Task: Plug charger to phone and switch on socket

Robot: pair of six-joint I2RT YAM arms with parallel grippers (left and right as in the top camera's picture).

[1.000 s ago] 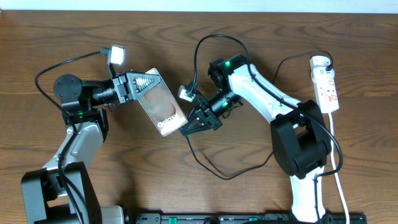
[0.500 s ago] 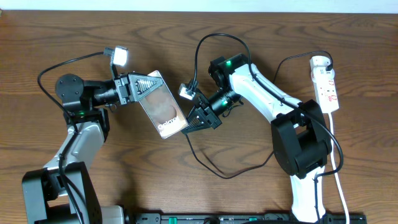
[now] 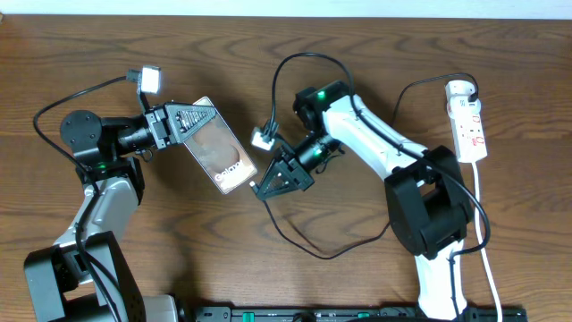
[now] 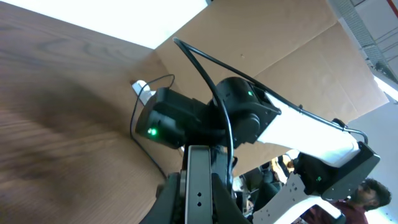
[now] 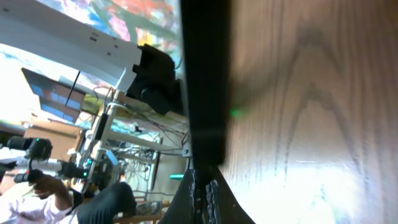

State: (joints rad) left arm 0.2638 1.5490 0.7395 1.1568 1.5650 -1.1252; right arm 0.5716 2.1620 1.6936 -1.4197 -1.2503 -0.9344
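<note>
Overhead: left hand is clamped on the upper end of the phone, centre-left of frame. Right hand is pinched together on the charger tip, just beside the phone's lower edge. Risks: tip meets the port off-axis and skids, or levers the phone round in the grip; slack cable snags. Socket is upper right, well apart, switch untouched.
</note>
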